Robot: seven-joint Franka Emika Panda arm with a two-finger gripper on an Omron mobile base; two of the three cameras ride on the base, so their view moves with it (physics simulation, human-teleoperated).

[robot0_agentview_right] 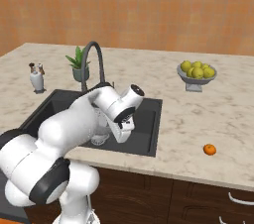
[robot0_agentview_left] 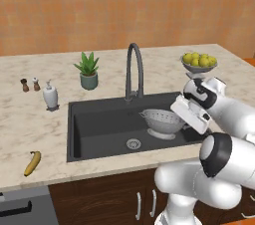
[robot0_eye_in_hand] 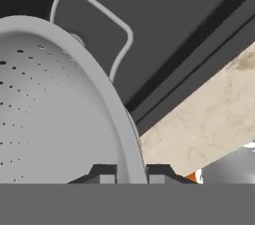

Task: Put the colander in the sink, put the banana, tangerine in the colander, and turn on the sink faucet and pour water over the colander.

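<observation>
Left base view: set behind the arm on its left, raised, facing forward and down over the counter point(robot0_agentview_left: 30, 119). Sink point(robot0_agentview_left: 99, 129) sits mid-frame, at middle distance; orange wall across the top.

Right base view: same height, behind the arm on its right, facing forward and down. Sink point(robot0_agentview_right: 146, 134) lies left of centre, partly behind the arm.

Shared by both: sink, faucet point(robot0_agentview_left: 133, 69), plant point(robot0_agentview_left: 88, 70), fruit bowl point(robot0_agentview_left: 198, 63).

Hand view: very close, looking along the fingers at the colander point(robot0_eye_in_hand: 55, 114) rim, which occupies the left of frame; dark basin upper right, counter edge lower right.
</observation>
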